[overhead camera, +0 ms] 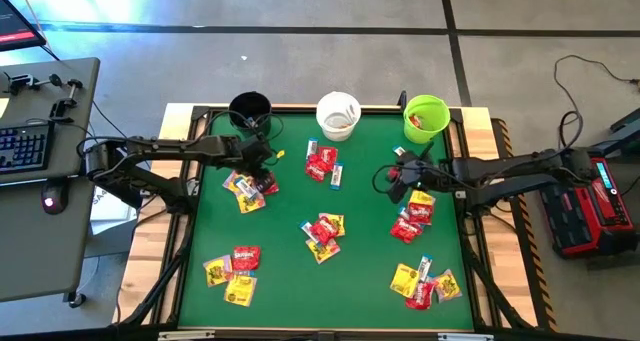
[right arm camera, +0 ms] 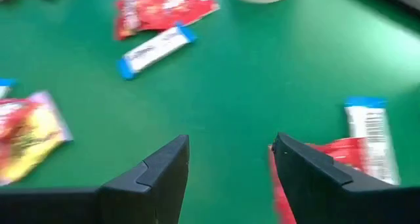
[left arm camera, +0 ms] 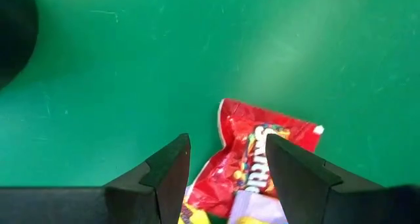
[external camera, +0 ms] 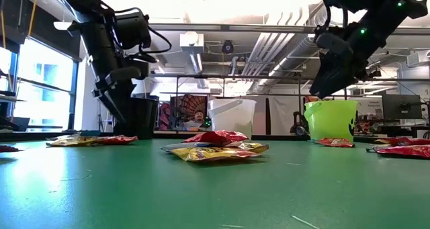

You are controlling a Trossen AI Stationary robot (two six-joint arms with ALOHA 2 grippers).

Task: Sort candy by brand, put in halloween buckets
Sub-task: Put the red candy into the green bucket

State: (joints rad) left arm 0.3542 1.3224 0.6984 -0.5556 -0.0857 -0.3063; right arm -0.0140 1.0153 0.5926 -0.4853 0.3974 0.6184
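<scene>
Dark fingers (left arm camera: 170, 175) of the open left end effector (left arm camera: 226, 168) straddle a red packet (left arm camera: 262, 152) near the black bucket (overhead camera: 249, 109); it should descend squarely, then close. Right end effector (right arm camera: 230, 165) hovers open.

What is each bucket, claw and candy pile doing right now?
Black bucket: upright, inside too dark to see.
White bucket: upright, some candy inside.
Green bucket: upright, some candy inside.
Left gripper: open, empty, over a candy pile.
Right gripper: open, empty, above the mat.
Candy: lying in loose piles on the green mat, unsorted.
</scene>
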